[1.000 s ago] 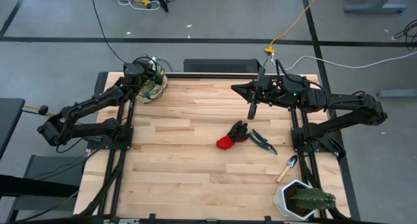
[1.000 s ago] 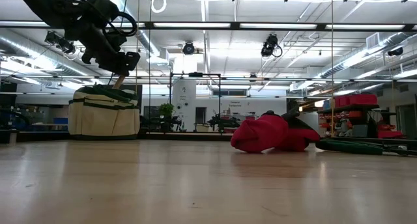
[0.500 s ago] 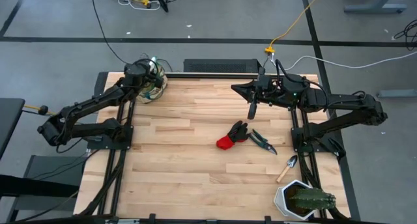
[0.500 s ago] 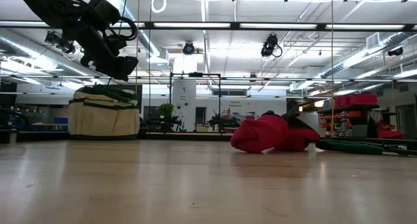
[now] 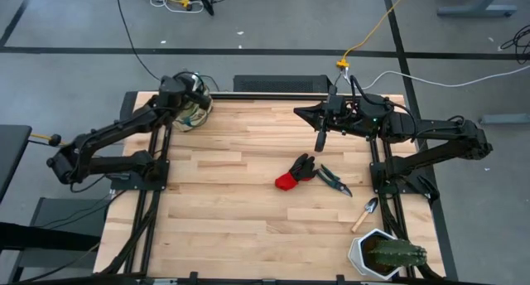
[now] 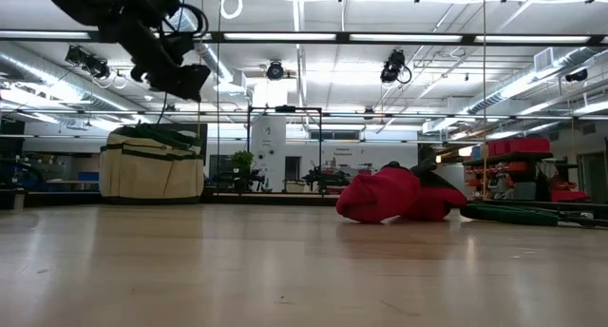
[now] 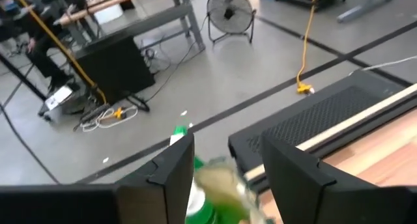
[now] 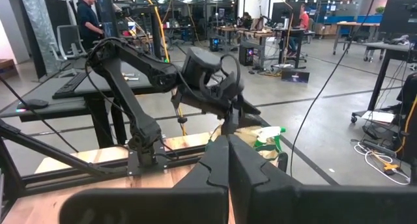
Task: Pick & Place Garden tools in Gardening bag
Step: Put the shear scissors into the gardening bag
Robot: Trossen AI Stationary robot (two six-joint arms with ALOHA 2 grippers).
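Left gripper (image 6: 180, 80) open above the bag (image 6: 152, 163). Right gripper (image 5: 319, 142) shut, empty. Trowel (image 5: 365, 214) lying slanted, blade toward the far edge.

- An open robotics lab or workshop hall.
- Grey concrete floor (image 5: 273, 24) around the wooden worktop (image 5: 248, 210), crossed by cables.
- Strip lights and exposed ceiling ducts above the worktop.
- Desks, monitors and people beyond it; a floor fan (image 7: 229, 14).
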